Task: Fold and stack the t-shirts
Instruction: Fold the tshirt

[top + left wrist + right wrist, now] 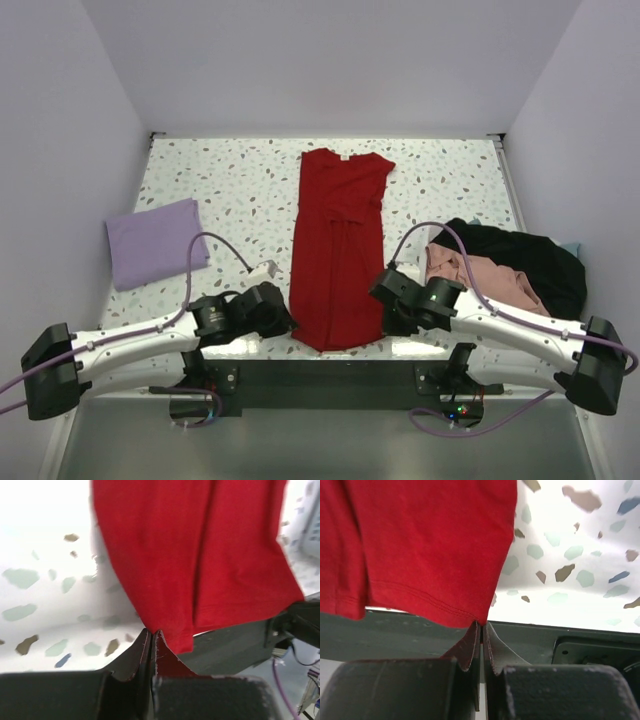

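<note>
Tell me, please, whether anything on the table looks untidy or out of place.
The black t-shirt and the salmon-pink t-shirt lie crumpled in a heap at the right, unlike the folded lavender t-shirt. The hem of the red t-shirt is lifted just short of the near edge, pinched by the left gripper and right gripper.

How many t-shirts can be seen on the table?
4: red shirt in the middle, lavender shirt folded at left, pink shirt and black shirt heaped at right; others may hide beneath.

Left arm [130, 345], right arm [520, 328]: white links, black joint housings, black end blocks. Purple cable [190, 270] loops off each. Fingers [502, 655] dark grey, tapered.
</note>
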Robot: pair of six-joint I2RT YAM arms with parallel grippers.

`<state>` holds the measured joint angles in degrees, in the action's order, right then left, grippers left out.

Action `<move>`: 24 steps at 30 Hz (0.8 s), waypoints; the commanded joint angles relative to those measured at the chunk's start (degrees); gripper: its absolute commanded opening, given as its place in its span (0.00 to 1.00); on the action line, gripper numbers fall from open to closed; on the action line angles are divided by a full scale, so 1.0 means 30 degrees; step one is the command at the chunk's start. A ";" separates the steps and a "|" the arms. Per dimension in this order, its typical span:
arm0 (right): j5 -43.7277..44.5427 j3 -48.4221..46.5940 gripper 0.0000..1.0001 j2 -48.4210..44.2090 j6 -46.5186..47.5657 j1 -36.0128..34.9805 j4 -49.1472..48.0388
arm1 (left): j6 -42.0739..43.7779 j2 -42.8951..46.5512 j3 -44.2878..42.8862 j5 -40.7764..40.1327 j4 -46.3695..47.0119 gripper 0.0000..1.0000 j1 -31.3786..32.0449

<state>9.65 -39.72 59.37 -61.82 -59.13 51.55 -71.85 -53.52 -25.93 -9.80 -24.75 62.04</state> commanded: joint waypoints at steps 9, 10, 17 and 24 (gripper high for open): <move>0.1415 -0.3339 0.00 0.1974 0.2880 0.3472 0.0222 | 0.3968 -0.1787 -0.2340 0.1655 0.3357 0.00 -0.4184; 0.1296 -0.3543 0.00 0.2440 0.3434 0.3800 -0.0158 | 0.4667 -0.2109 -0.2574 0.2062 0.3503 0.00 -0.4766; 0.1207 -0.6644 0.00 0.5719 0.5576 0.5412 -0.0484 | 0.7367 -0.5391 -0.4976 0.4408 0.4705 0.00 -0.8137; 0.0535 -0.9431 0.00 0.8971 0.7539 0.8046 -0.1128 | 0.9241 -0.8875 -0.7290 0.7160 0.6345 0.00 -1.0891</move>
<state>12.05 -63.40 83.29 -43.51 -37.74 50.11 -49.12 -76.84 -43.66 6.42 -10.85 31.90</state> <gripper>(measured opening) 0.015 0.024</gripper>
